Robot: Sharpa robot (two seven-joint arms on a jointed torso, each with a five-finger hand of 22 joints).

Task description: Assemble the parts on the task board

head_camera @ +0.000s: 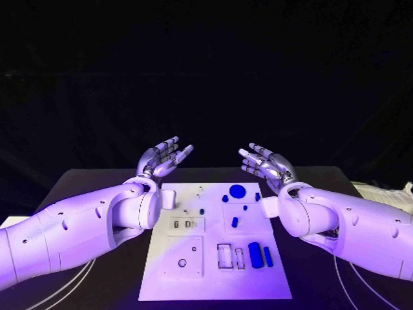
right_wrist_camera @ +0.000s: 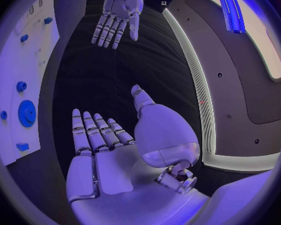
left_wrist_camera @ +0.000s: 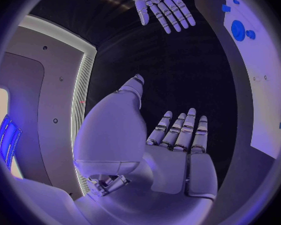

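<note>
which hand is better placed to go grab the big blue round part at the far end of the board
Right, probably. Both hands are open and raised beyond the task board, but the round blue part lies right of the board's middle, nearer the right hand than the left hand.

White task board [head_camera: 164, 284] flat mid-table; blue parts [head_camera: 254, 254] on it.

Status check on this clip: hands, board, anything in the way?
Left hand open, right hand open, both raised beyond the board. Task board untouched, blue parts lying on it. Nothing in the way.
</note>
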